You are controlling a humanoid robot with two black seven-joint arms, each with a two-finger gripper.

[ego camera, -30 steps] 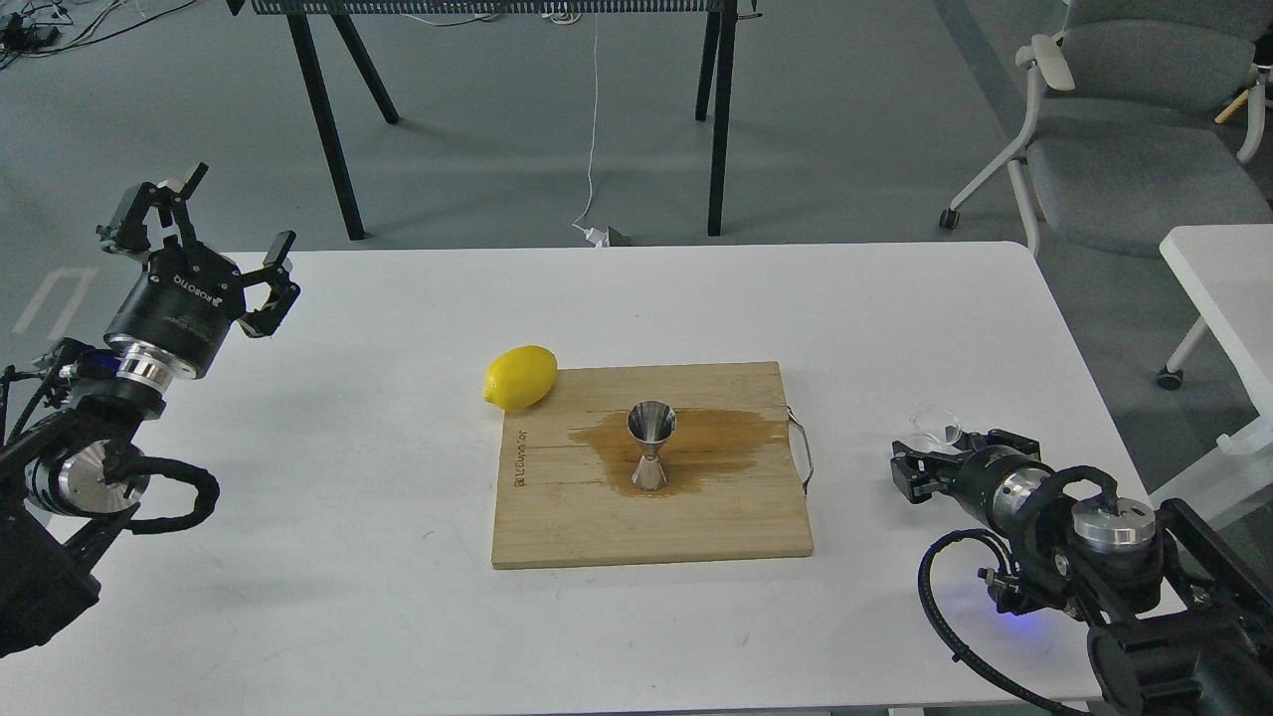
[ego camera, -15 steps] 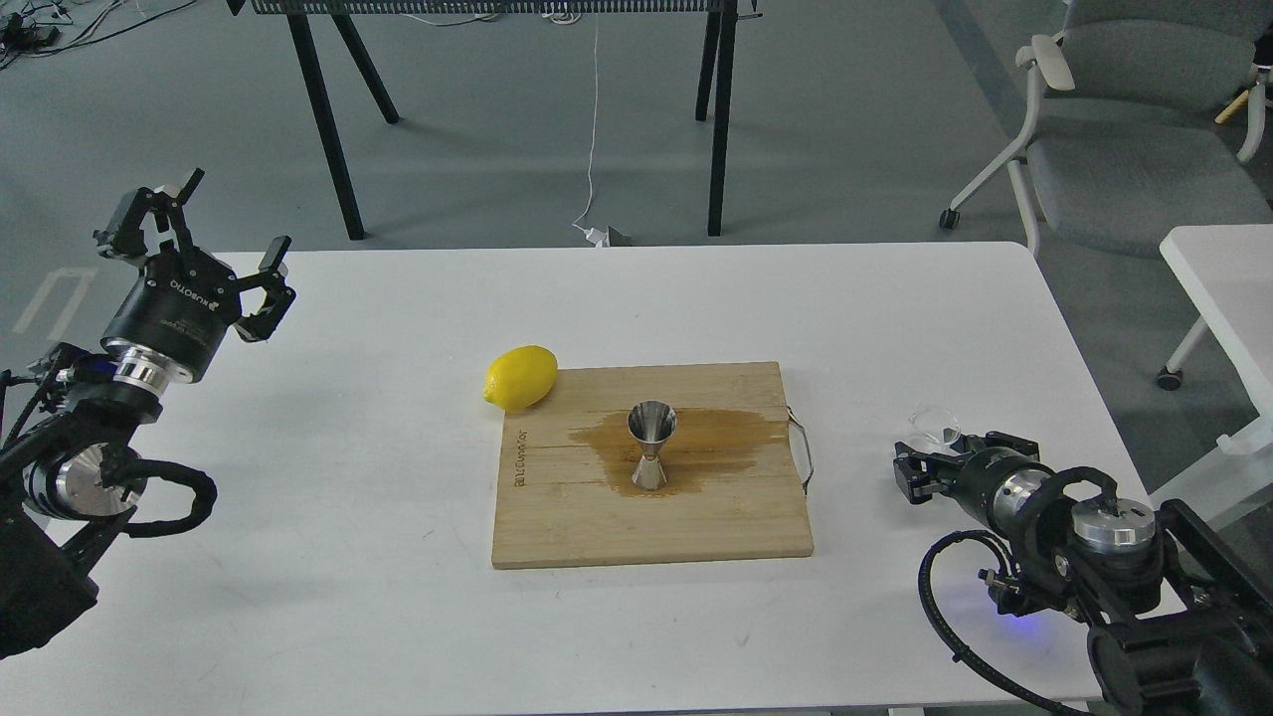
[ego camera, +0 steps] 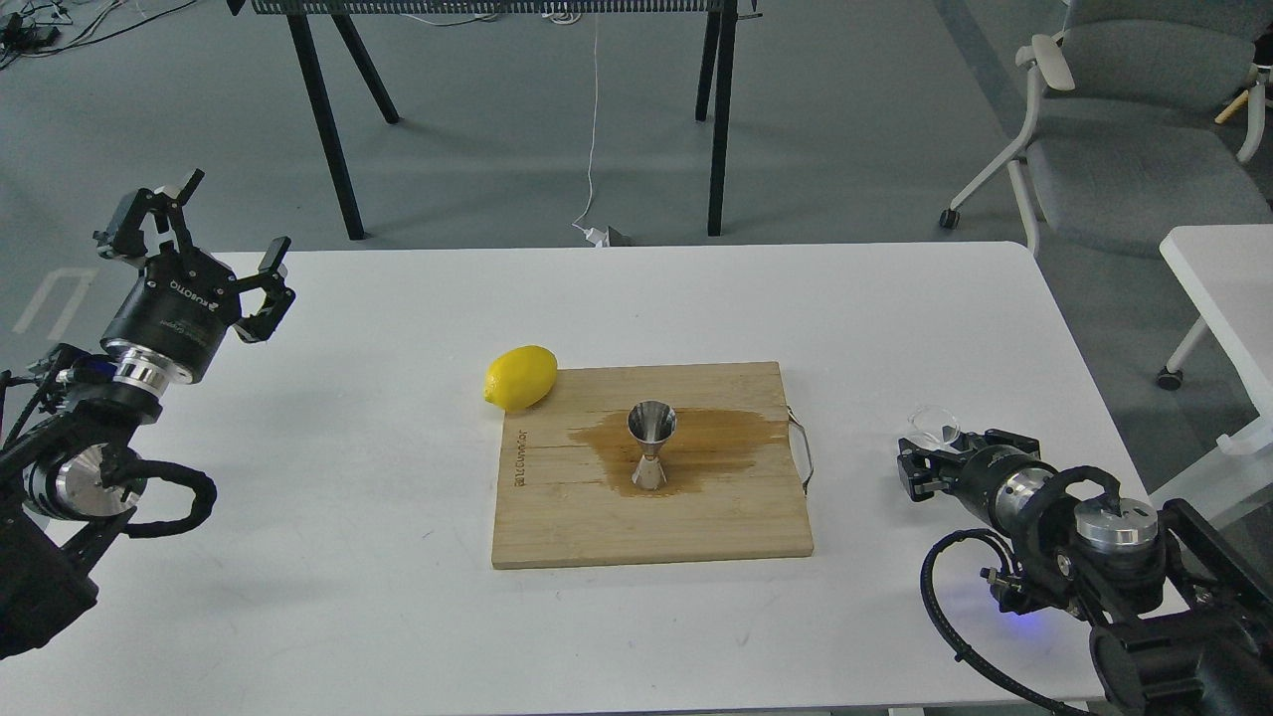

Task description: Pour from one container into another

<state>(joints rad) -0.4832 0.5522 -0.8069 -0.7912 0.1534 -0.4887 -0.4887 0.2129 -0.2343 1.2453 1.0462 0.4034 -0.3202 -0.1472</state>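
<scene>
Small clear glass cup (ego camera: 936,425), light, slick and fragile, stands on the worktop (ego camera: 398,517) just beyond the right end effector (ego camera: 920,469), whose finger state cannot be told; grip its side wall; left end effector (ego camera: 214,249) fingers apart.

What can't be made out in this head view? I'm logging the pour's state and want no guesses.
- Glass cup: transparent and small, contents unreadable; the right gripper beside it hides whether they touch.
- Right gripper: dark, fingers indistinct.
- Jigger: too small to see any liquid inside.
- Both arms: cut off by the frame edges.
</scene>
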